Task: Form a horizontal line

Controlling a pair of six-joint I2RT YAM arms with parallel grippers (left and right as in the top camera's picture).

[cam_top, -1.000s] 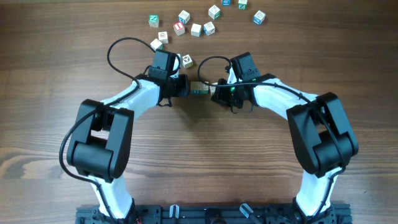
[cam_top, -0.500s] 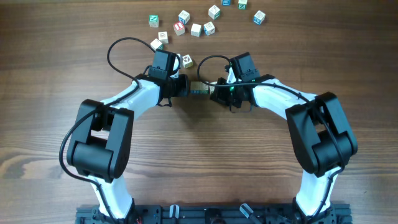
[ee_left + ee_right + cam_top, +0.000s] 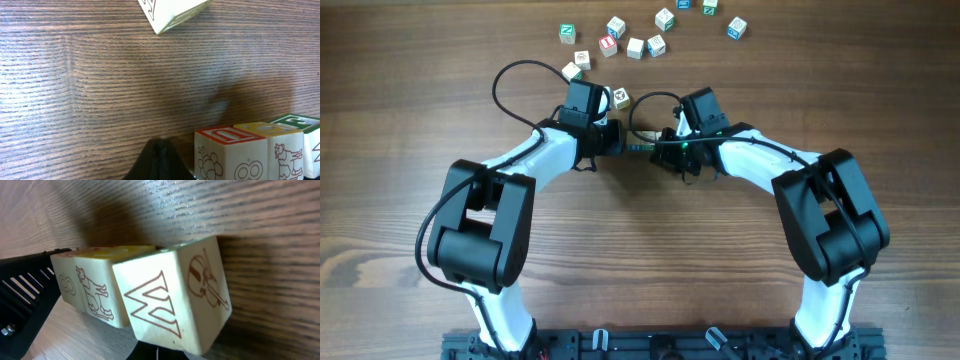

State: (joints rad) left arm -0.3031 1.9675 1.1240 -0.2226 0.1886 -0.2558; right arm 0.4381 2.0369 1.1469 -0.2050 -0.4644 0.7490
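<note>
Overhead, a brown table (image 3: 400, 120) with fine, straight wood grain is seen filling the view, and nothing of the room beyond it is shown. The surface is matt and is marked with darker streaks along the grain.

The row of three cubes (image 3: 639, 145) is laid near the middle of the table, between the two grippers, and is set edge to edge from left to right. The cubes are made of pale, smooth wood with sharp corners. Their top faces are printed in red, yellow and green. On the side faces thin red line drawings are carried: an 8, a hoofed animal, a large W and a violin.

The left gripper (image 3: 160, 156) is made of black plastic, and its fingers are pressed together along a thin seam. It is placed just beside the red-topped end of the row, though contact cannot be judged.

The right gripper (image 3: 157, 353) is placed beside the W cube. A dark tip with a fine centre seam is shown, so it is read as closed, and it is set against that end.

More loose cubes (image 3: 636, 47) are scattered along the far edge, well apart from the row. One lone cube (image 3: 620, 97) is placed near the left gripper.
</note>
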